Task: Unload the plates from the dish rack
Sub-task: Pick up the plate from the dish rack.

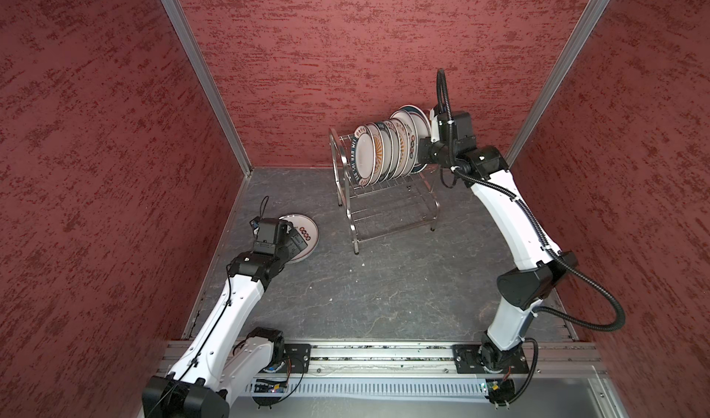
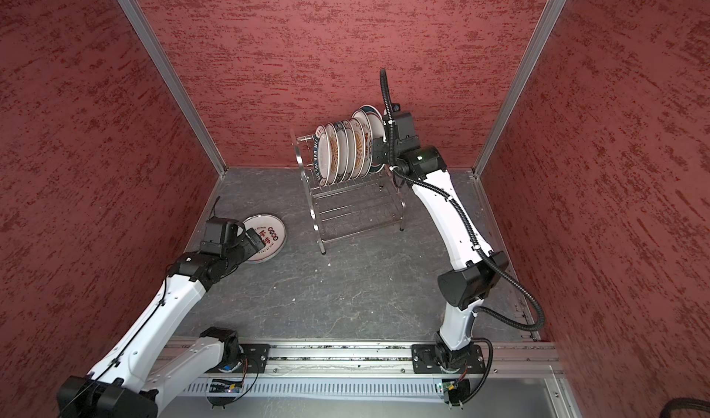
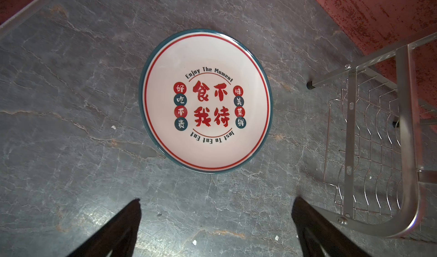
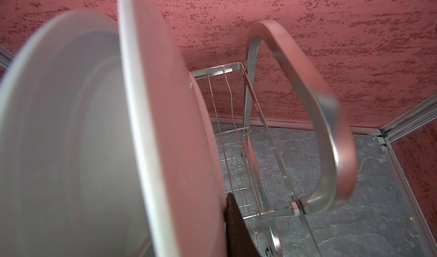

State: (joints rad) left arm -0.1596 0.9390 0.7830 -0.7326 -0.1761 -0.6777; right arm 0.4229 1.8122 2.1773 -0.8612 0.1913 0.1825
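One plate point(image 3: 205, 99) lies flat, face up, on the table point(image 1: 384, 289) at left, well apart from the dish rack point(image 1: 388, 208). Left gripper point(image 3: 217, 199) hovers over it, jaws wide, holding nothing.

Middle: roughly eight plates point(image 1: 378, 153) upright in a row on the rack's upper tier.

Right: right gripper point(image 1: 423, 151) is at the end plate point(image 1: 417, 122), rightmost of the row, which stands a bit higher than its neighbours. In the right wrist view, one finger point(image 4: 234, 227) sits against that plate's back. The other finger is hidden behind it and the view is blurred, but the jaws are nearly shut, closing on the plate.

Step, as I judge it: taking the end plate off the rack. Next I'd want a firm pinch on the rim. Then lift straight up, clear of the wires and the arched end frame point(image 4: 331, 125), before swinging left. A tilt could knock the neighbour.
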